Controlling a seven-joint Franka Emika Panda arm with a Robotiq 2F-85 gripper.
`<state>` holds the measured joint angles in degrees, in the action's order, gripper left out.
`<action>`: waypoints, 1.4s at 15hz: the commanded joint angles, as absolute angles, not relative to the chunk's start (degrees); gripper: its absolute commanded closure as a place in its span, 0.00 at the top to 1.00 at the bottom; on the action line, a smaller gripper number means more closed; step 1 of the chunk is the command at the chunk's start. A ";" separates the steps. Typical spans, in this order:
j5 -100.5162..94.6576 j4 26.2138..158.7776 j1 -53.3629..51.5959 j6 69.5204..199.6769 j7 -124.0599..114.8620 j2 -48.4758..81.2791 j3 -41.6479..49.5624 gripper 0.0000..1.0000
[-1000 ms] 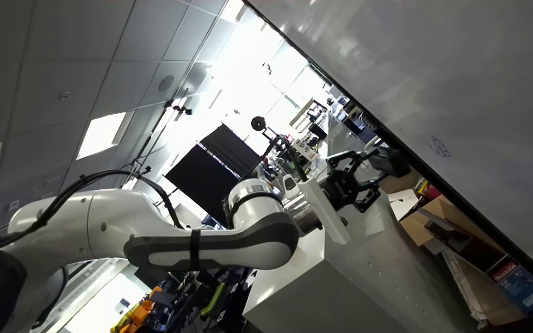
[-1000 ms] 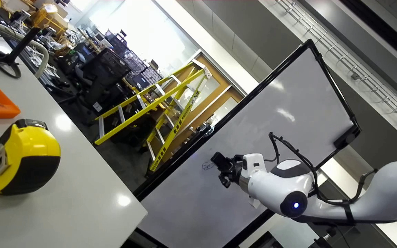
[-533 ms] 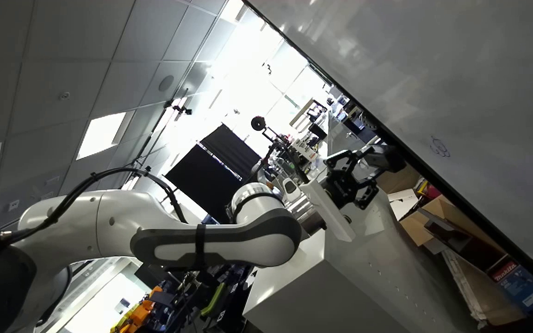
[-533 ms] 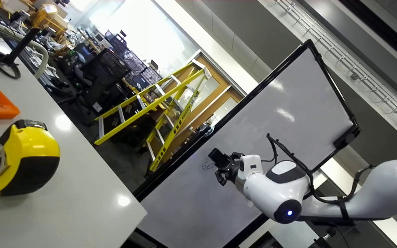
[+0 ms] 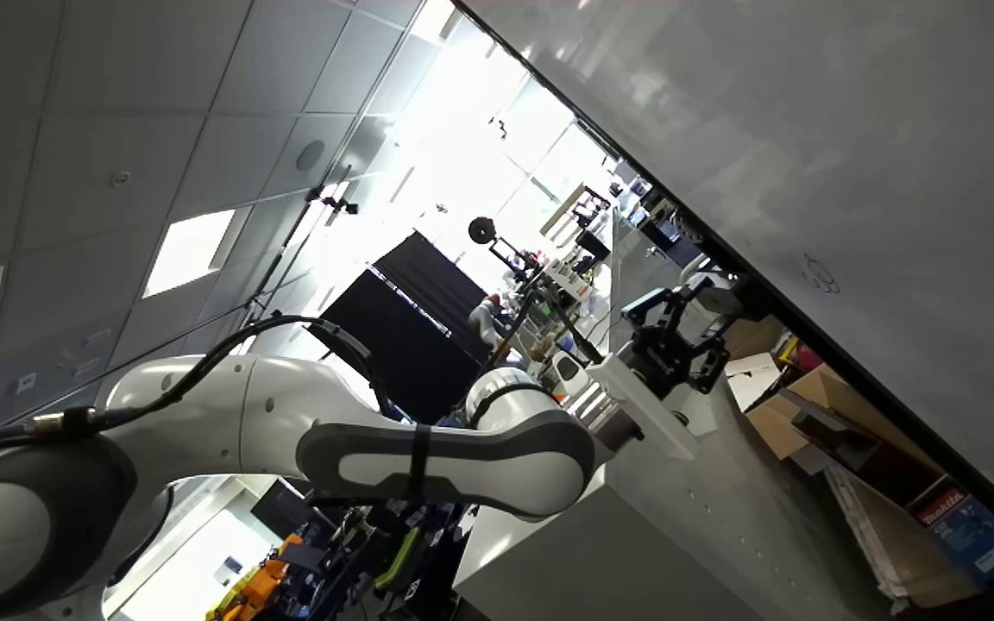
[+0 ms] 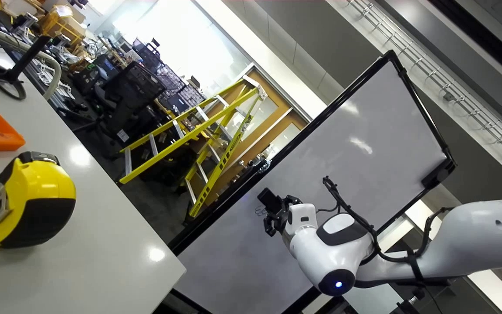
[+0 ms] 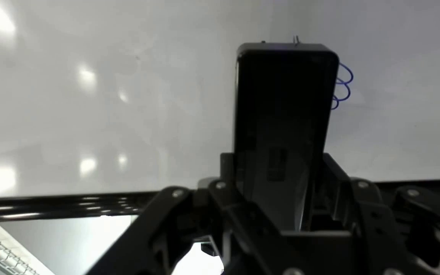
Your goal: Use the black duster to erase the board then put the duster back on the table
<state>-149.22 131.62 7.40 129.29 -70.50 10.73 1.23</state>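
The gripper (image 7: pixel 278 168) pinches the black duster (image 7: pixel 285 114) in front of the board (image 7: pixel 147 126), contact unclear; the duster's long axis points outward from the gripper, near-upright in the wrist view, hiding part of a blue scribble (image 7: pixel 345 82); in an exterior view the arm (image 5: pixel 480 470) reaches in from lower left, its end angled up rightward.

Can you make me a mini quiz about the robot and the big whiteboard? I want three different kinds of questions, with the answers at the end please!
1. True or false: the gripper is holding the black duster.
2. Pick one. In the wrist view, the scribble on the board is: A) red, B) blue, C) green.
3. Fill in the blank: the yellow-and-black ____ is on the white table.

Key: 1. True. 2. B. 3. tape measure.
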 commanded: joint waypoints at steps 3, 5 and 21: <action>-149.08 130.18 8.99 129.23 -71.13 12.47 2.49 0.29; -149.09 129.44 9.64 131.22 -70.95 12.71 2.83 0.29; -149.07 121.47 9.37 132.86 -68.87 15.58 1.88 0.29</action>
